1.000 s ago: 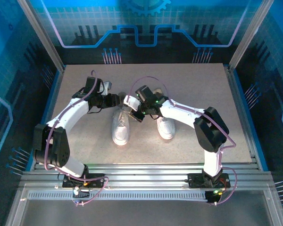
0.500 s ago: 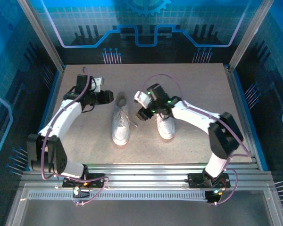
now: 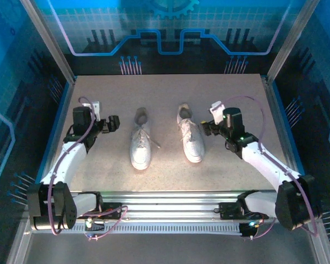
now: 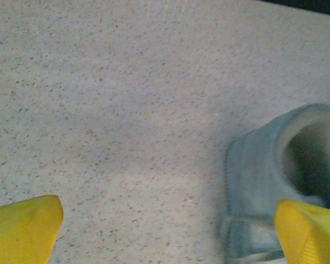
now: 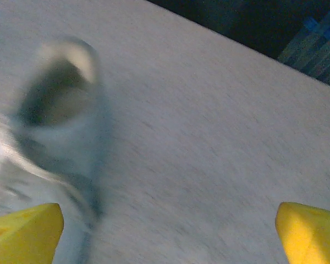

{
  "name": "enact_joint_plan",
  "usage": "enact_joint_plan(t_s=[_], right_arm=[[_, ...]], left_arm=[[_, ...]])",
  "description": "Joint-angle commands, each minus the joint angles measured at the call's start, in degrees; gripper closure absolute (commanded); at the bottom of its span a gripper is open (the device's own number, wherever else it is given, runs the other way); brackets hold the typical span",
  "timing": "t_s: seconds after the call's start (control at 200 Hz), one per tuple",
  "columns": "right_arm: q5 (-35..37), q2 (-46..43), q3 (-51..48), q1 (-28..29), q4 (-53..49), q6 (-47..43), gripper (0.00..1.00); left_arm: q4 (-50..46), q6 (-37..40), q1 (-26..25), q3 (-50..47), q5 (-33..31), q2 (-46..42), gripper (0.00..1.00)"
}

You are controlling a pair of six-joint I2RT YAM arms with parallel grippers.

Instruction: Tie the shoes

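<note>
Retreat is the news here. A second ago both arms were bunched together over the heel ends of the pair, and now each has swung out to its own side. The left gripper (image 3: 112,122) hangs toward the left edge of the worktop (image 3: 170,91), the right gripper (image 3: 205,128) just beside the shoe on the right (image 3: 190,141). Both sets of yellow fingers (image 4: 22,225) stand wide apart with nothing between them. The pair sits mid-worktop, side by side, toes to the near edge. A lace end (image 3: 154,144) trails off the shoe on the left (image 3: 140,144) — whether a bow holds there I can't make out. My guess is the laces were just let go.
</note>
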Motion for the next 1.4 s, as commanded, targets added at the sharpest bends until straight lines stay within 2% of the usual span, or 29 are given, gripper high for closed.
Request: enact_joint_plan(t_s=[0.0, 0.11, 0.27, 0.33, 0.4, 0.53, 0.625, 0.66, 0.74, 0.78, 0.815, 0.88, 0.925, 0.95, 0.985, 1.176, 1.396], right_arm=[[3.4, -0.7, -4.3, -5.8, 7.5, 2.6, 0.0], [1.3, -0.5, -9.9, -10.8, 13.8, 4.4, 0.01], [-5.2, 3.1, -21.7, -14.1, 41.5, 4.9, 0.0], [-5.1, 5.3, -21.9, -14.1, 43.2, 4.6, 0.0], [-7.4, 5.5, -20.3, -14.2, 39.7, 4.0, 0.0], [-10.3, 5.9, -19.8, -14.0, 39.2, 5.8, 0.0], [-13.1, 7.5, -22.3, -13.6, 48.0, 8.3, 0.0], [-12.9, 9.3, -22.8, -13.1, 51.5, 7.5, 0.0], [-12.2, 14.3, -22.3, -12.6, 54.9, 7.1, 0.0], [-12.4, 17.6, -22.6, -12.3, 58.4, 6.7, 0.0], [-12.1, 20.6, -22.6, -12.1, 62.3, 6.7, 0.0], [-10.5, 18.3, -19.8, -11.9, 52.4, 7.0, 0.0], [-9.1, 19.4, -17.3, -11.6, 49.9, 7.3, 0.0], [-9.7, 19.4, -16.9, -12.1, 48.5, 7.6, 0.0], [-9.6, 19.1, -17.0, -12.5, 48.3, 8.2, 0.0], [-9.6, 19.3, -18.5, -11.3, 51.7, 6.6, 0.0], [-11.0, 19.3, -17.2, -12.0, 49.3, 7.0, 0.0]], left_arm=[[12.7, 4.9, 0.4, -5.5, -2.7, -2.2, 0.0], [20.3, 4.0, 0.4, -10.3, -1.7, -1.8, 0.01], [30.7, 3.7, 0.4, -15.4, 2.7, 2.7, 0.01], [35.5, 4.0, 0.4, -16.9, 2.9, 4.6, 0.01], [41.6, 3.9, 0.4, -18.3, 2.7, 6.7, 0.01], [40.0, 2.3, 0.4, -15.8, 3.3, 10.2, 0.01], [50.5, -0.6, 0.3, -17.4, 7.9, 14.5, 0.01], [50.8, 0.2, 0.1, -17.1, 9.4, 15.6, 0.01], [52.7, 0.9, -1.0, -16.1, 7.2, 19.2, 0.01], [49.3, 1.7, -1.8, -15.4, 5.5, 18.5, 0.01], [50.4, 2.2, -2.8, -15.4, 4.0, 19.1, 0.01], [52.5, 2.1, -3.5, -16.8, 1.0, 19.5, 0.01], [60.3, 1.6, -4.2, -19.1, -2.5, 22.1, 0.0], [59.5, 1.4, -4.1, -19.3, -3.0, 21.4, 0.0], [56.2, 1.0, -4.2, -18.4, -4.0, 20.8, 0.01], [56.5, 1.3, -4.5, -18.1, -4.1, 21.2, 0.01], [56.7, 1.3, -4.5, -18.1, -4.1, 21.2, 0.01]])
